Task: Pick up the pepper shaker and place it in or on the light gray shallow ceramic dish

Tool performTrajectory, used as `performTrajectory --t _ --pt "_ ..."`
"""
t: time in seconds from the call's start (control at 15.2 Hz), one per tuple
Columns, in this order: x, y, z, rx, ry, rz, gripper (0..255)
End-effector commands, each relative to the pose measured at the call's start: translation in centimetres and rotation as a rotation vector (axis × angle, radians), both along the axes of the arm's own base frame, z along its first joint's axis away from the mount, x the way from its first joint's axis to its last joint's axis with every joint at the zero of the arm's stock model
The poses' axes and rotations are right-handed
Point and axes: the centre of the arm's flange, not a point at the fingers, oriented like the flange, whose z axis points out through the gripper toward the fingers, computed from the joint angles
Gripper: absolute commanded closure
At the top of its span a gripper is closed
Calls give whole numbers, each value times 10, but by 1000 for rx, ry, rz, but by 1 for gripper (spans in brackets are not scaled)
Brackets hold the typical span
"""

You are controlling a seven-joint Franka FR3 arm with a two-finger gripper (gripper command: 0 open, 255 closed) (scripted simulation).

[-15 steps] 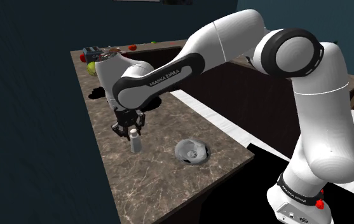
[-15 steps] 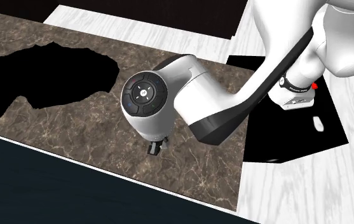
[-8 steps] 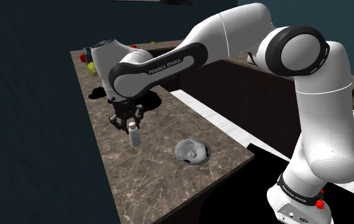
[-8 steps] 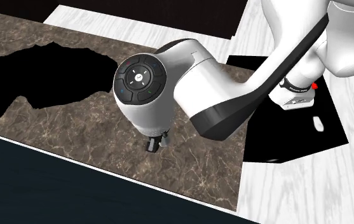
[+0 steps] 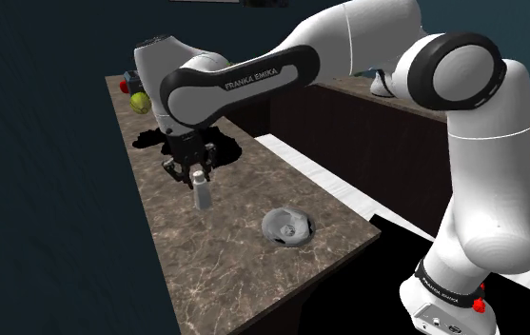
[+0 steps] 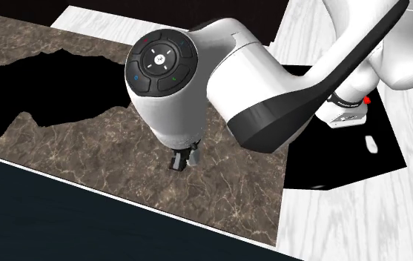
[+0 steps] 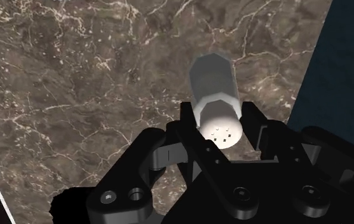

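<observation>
The pepper shaker [image 5: 200,193] is a small pale grey cylinder with a holed white top [image 7: 220,130]. My black gripper [image 5: 196,176] is shut on its upper end, one finger on each side [image 7: 218,119]. The shaker hangs upright just above the brown marble countertop [image 5: 234,257]. The light grey shallow dish [image 5: 286,227] lies on the counter, to the shoulder view's right of the shaker and nearer the counter's near end. In the second exterior view the arm's wrist covers most of the hand, and the fingertips [image 6: 183,160] poke out below it.
A ragged black area [image 6: 49,96] is cut into the countertop behind the gripper. Green [image 5: 139,103] and red [image 5: 125,86] fruit lie at the counter's far end. The counter's long edge [image 5: 148,238] drops off beside the shaker. The white stand [image 5: 443,295] is at lower right.
The arm has risen and drawn slightly toward the counter's far end, lifting the shaker off the marble. The fingers stay shut on it. The dish has not moved.
</observation>
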Motion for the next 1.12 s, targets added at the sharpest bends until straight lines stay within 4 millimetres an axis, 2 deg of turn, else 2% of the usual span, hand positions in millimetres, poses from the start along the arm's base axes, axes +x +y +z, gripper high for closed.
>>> performTrajectory --t 0.0,1.06 --pt "-15 -12 4 0 0 0 255" --pt "-173 -150 29 0 0 0 255"
